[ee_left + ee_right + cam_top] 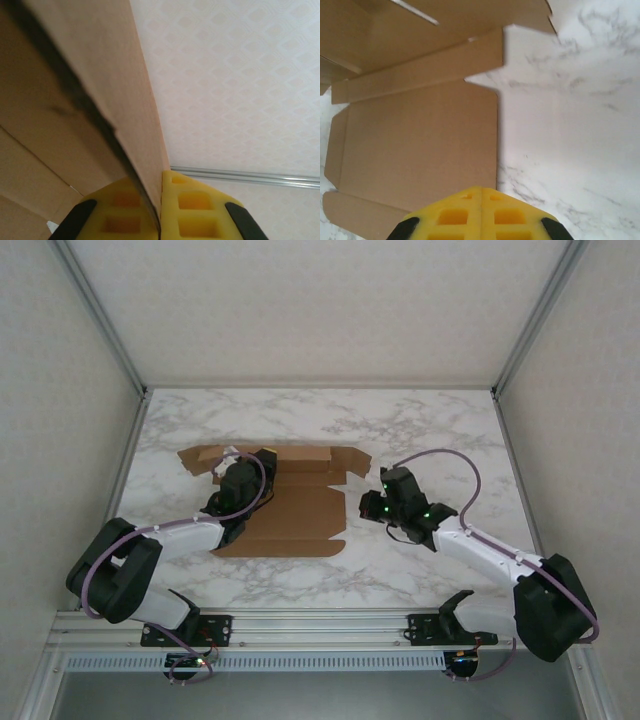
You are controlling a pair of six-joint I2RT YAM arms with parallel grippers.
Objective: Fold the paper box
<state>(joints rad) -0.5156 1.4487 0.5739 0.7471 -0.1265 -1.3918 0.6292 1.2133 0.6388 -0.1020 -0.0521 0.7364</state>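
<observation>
Paper box (290,515) sits mid-way across the marble table (430,430), most panels spread flat; little folding done, by my reckoning. Left gripper (160,200) at the middle of the box's far side, clamped on a cardboard edge pinched between the yellow pads (192,210); the panel stands up in its grip, likely to raise a wall along its crease. Right gripper (481,192) just over the box's right edge, pads pressed together, holding nothing; probably closed to act as a blunt pusher or hold-down.
</observation>
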